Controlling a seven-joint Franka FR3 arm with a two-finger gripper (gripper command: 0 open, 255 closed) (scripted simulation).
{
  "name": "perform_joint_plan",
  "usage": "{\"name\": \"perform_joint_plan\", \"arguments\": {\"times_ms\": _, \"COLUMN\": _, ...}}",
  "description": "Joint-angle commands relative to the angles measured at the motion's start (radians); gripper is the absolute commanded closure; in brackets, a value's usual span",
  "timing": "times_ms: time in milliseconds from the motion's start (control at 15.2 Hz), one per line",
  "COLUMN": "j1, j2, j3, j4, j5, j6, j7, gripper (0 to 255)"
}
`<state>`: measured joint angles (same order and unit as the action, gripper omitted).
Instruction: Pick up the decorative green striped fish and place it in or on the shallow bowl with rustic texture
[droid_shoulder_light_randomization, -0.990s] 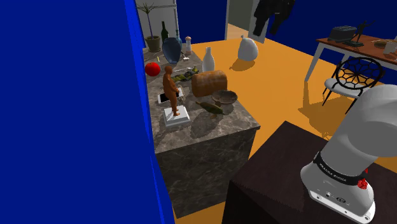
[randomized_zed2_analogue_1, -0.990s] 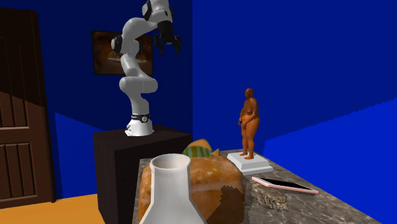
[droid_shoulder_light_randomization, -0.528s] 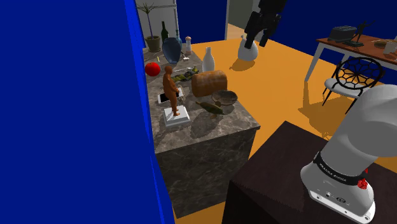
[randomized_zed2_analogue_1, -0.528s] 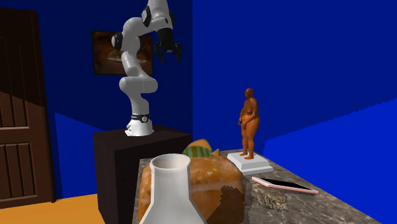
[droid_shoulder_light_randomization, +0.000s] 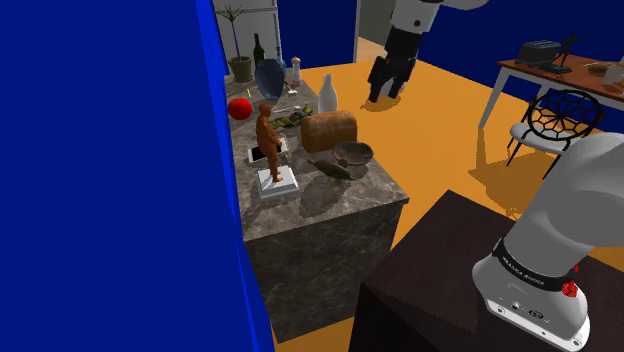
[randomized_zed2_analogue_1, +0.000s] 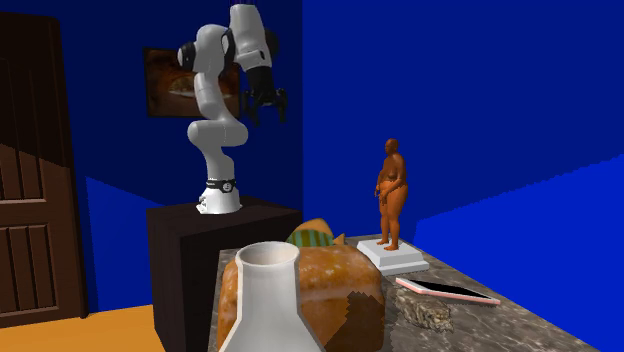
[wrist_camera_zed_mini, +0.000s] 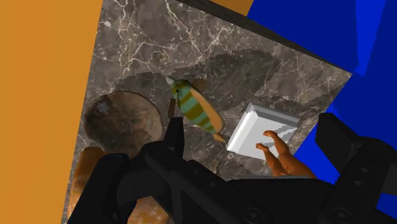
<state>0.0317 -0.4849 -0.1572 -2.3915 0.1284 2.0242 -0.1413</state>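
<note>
The green striped fish (droid_shoulder_light_randomization: 334, 169) lies on the marble counter (droid_shoulder_light_randomization: 330, 205), just in front of the shallow brown bowl (droid_shoulder_light_randomization: 352, 152). High above the counter's near end hangs my black gripper (droid_shoulder_light_randomization: 384, 93), open and holding nothing. The second exterior view has the gripper (randomized_zed2_analogue_1: 268, 113) up in the air above the stand, with the fish (randomized_zed2_analogue_1: 311, 238) at the counter's end nearest the stand. Looking down from the wrist, the fish (wrist_camera_zed_mini: 194, 108) lies beside the bowl (wrist_camera_zed_mini: 122, 121), far below the gripper (wrist_camera_zed_mini: 222, 153), whose fingers stand wide apart.
An orange figurine (droid_shoulder_light_randomization: 266, 140) on a white base stands near the fish, by the blue wall. A brown loaf-like object (droid_shoulder_light_randomization: 330, 130), a white vase (droid_shoulder_light_randomization: 327, 93), a red ball (droid_shoulder_light_randomization: 239, 108) and bottles crowd the counter's far end. A flat tablet (randomized_zed2_analogue_1: 447, 291) lies near the figurine.
The arm has swung down and toward the shoulder view's left, bringing the gripper lower and closer over the counter. The fingers stay open. Nothing on the counter has moved.
</note>
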Motion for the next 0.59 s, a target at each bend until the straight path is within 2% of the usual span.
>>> {"name": "perform_joint_plan", "arguments": {"times_ms": 0, "j1": 0.004, "j2": 0.067, "j3": -0.027, "j4": 0.009, "j5": 0.014, "j6": 0.047, "j7": -0.045, "gripper": 0}}
{"name": "perform_joint_plan", "arguments": {"times_ms": 528, "j1": 0.028, "j2": 0.364, "j3": -0.107, "j4": 0.087, "j5": 0.132, "j6": 0.202, "j7": -0.233, "gripper": 0}}
